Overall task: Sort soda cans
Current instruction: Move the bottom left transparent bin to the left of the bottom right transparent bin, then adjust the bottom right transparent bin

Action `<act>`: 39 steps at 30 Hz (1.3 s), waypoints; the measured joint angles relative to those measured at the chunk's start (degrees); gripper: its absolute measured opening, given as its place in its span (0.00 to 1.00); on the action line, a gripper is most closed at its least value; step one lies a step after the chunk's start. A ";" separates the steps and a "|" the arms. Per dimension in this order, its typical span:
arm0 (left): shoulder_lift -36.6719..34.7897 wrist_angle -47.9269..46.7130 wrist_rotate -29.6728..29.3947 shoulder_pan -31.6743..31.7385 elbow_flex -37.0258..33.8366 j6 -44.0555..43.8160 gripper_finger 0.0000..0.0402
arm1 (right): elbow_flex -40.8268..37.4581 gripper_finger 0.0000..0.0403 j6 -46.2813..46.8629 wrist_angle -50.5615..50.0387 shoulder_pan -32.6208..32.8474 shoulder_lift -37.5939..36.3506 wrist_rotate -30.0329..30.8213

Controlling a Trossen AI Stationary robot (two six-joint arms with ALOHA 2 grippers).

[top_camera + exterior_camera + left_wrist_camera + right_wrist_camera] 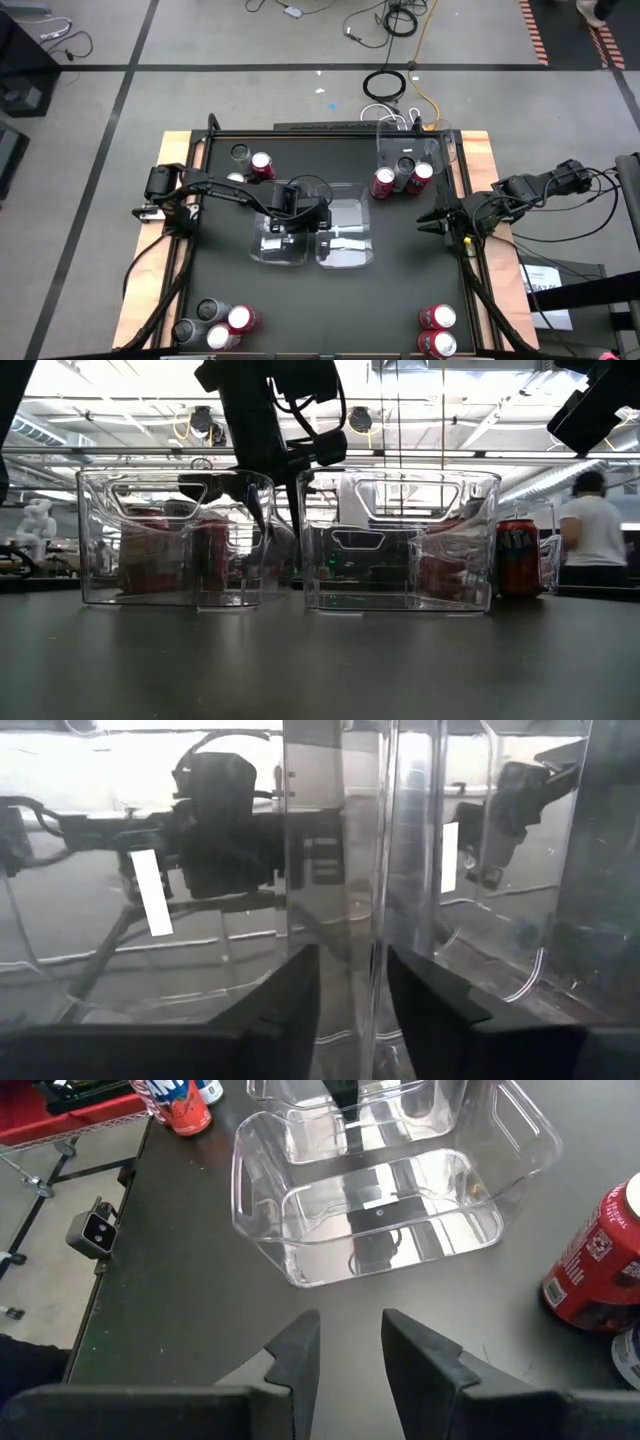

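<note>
Cans are scattered in groups around two clear trays at mid-table, none visibly inside either one, so sorting looks barely begun. Landmark = left tray [279, 236], w/ the right tray [346, 238] touching or just beside it. Left gripper [283, 226] is down over the left tray; its wrist view shows the fingers [290, 995] slightly parted w/ a clear tray wall standing in the gap, nothing clamped. Probably it's steadying or nudging the tray into place, not carrying a can. Right gripper [432, 219] waits well off to the right of the trays, jaws a little apart and empty, pointed at the right tray [372, 1200]. Beyond the trays, far-left: two red cans [262, 165] and a grey one [240, 154]. Far-right: two red cans [383, 183] w/ a dark can between, sitting by a third clear tray [410, 148]. Near edge: left-corner cluster [215, 325] of grey and red, right-corner pair of reds [437, 318]. Grouping suggests each arm feeds from its own side.
</note>
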 joint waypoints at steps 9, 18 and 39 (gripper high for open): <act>-0.04 -0.04 6.41 0.91 0.02 0.13 0.42 | 0.00 0.25 0.08 -0.03 0.02 0.00 0.00; -2.34 1.34 7.83 1.03 0.02 0.09 0.42 | 0.00 0.25 0.11 -0.10 0.01 -0.02 -0.15; -11.23 6.71 -4.56 -0.11 0.07 34.10 0.42 | 0.00 0.25 3.16 0.22 0.01 0.20 -0.25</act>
